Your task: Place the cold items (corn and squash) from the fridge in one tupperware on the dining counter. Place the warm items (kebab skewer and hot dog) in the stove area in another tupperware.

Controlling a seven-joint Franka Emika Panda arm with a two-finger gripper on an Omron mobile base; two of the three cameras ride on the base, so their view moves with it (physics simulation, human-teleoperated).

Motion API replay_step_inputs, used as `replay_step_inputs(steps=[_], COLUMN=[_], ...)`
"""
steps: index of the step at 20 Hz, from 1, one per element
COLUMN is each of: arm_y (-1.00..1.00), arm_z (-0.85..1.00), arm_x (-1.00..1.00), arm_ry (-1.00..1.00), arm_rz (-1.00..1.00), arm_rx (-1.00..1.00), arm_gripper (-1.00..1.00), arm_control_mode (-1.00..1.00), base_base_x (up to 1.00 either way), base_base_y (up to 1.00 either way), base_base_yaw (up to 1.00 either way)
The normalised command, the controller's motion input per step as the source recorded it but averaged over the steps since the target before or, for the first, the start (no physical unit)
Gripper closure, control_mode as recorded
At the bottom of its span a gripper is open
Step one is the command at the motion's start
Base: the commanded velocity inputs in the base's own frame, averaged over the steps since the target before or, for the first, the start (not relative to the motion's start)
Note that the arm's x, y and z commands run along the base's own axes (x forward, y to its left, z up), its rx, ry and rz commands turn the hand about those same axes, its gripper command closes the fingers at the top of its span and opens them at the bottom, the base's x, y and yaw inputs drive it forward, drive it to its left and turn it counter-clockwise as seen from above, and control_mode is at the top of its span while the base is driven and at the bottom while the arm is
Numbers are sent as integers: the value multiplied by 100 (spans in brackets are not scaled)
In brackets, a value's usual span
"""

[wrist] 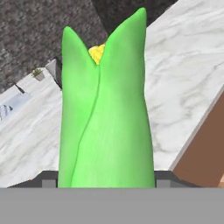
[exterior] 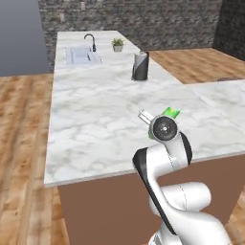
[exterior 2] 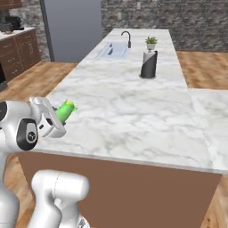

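Carrying the corn (wrist: pixel 105 113) is the step in hand, by my reading: the pincer (wrist: pixel 106 181) is clamped on the lower end of the green-husked ear, whose tip, with a spot of yellow kernels showing, points out ahead of the hand. In the right base view the corn (exterior 2: pixel 65 110) juts from the hand just above the near edge of the dining counter (exterior 2: pixel 124 111), and in the left base view a bit of its green (exterior: pixel 171 113) peeks out behind the wrist, over the front part of the slab.

No tupperware is visible on the marbled top from these angles, so the drop spot has to be found before anything is let go. Farther back stand a dark paper towel holder (exterior: pixel 140 66), a small potted plant (exterior: pixel 117 44) and a sink (exterior: pixel 83 54) with a black faucet (exterior: pixel 90 41); all are well apart from the hand.

To do this well, I would keep the ear held firm and level as it travels, since the smooth tapered husk could slide forward out of the grip. How deep the fingertips sit on the ear is hard to judge, as the husk hides them. Bring it over the chosen container, lower it until the ear is inside the walls, then release.
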Motion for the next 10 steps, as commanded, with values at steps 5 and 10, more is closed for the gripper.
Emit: replay_step_inputs(steps=[5,10], arm_y=[0,0], arm_z=[0,0], arm_x=[0,0], arm_ry=[0,0], arm_rz=[0,0], arm_rx=[0,0], arm_gripper=[100,100], arm_control_mode=[100,100], base_base_x=[-13,-20], base_base_y=[-100,-100], base_base_yaw=[-2,-2])
